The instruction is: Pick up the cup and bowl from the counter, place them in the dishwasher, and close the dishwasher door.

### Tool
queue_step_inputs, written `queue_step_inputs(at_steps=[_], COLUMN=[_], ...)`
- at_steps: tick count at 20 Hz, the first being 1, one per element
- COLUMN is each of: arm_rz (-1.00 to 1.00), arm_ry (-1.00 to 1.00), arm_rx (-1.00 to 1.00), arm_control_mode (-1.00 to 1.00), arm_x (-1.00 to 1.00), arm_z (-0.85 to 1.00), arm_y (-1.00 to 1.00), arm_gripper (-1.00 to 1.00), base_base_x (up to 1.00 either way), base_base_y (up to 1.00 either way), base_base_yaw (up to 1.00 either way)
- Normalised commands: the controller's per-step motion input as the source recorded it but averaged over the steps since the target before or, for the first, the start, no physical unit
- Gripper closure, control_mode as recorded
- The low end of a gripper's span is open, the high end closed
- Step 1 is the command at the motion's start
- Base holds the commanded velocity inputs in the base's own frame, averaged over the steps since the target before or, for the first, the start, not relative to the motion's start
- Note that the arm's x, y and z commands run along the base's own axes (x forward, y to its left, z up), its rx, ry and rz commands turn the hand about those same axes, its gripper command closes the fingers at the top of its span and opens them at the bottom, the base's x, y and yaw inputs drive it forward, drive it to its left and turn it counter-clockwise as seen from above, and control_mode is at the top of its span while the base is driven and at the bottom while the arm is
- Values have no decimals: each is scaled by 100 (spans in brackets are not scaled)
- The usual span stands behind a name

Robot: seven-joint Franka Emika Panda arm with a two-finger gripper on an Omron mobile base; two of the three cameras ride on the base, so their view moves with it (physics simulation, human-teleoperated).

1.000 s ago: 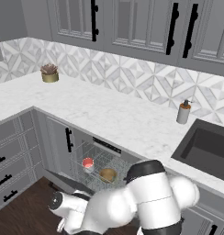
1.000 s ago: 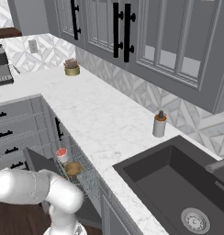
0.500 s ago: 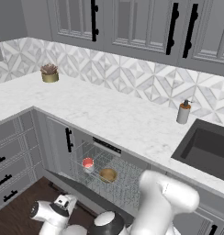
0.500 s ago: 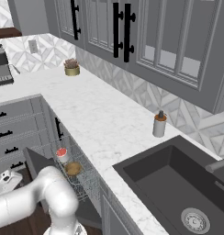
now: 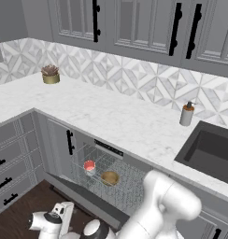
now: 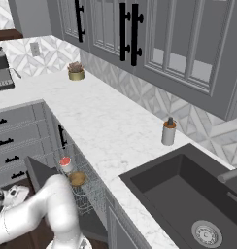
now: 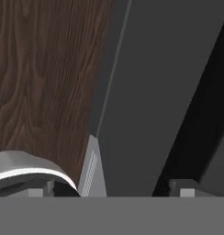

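1. Left base view: your gripper (image 5: 64, 217) hangs low over the dark wood floor (image 5: 13, 219), just off the outer edge of the lowered dishwasher door (image 5: 88, 198), jaws spread wide and holding nothing.
2. The cup (image 5: 89, 166) and the bowl (image 5: 110, 178) sit side by side in the dishwasher (image 5: 117, 186) rack.
3. Right base view: the counter (image 6: 110, 131) carries a soap dispenser (image 6: 168, 132) near the sink (image 6: 188, 189).
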Motion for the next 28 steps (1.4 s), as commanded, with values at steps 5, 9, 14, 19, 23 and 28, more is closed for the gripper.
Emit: queue_step_inputs(at_steps=[5, 9, 14, 19, 23, 28], arm_rz=[0, 0, 2, 1, 0, 0], arm_ry=[14, 5, -15, -39, -22, -17], arm_rx=[-10, -6, -6, -25, -28, -24], arm_control_mode=[-100, -100, -100, -100, -100, -100], arm_x=[100, 88, 62, 44, 80, 100], arm_z=[-72, -53, -18, -4, -23, -4], arm_y=[0, -16, -74, -100, -100, -100], arm_gripper=[-100, -100, -100, -100, -100, -100], base_base_x=[0, 0, 0, 0, 0, 0], base_base_y=[0, 0, 0, 0, 0, 0], base_base_yaw=[0, 0, 0, 0, 0, 0])
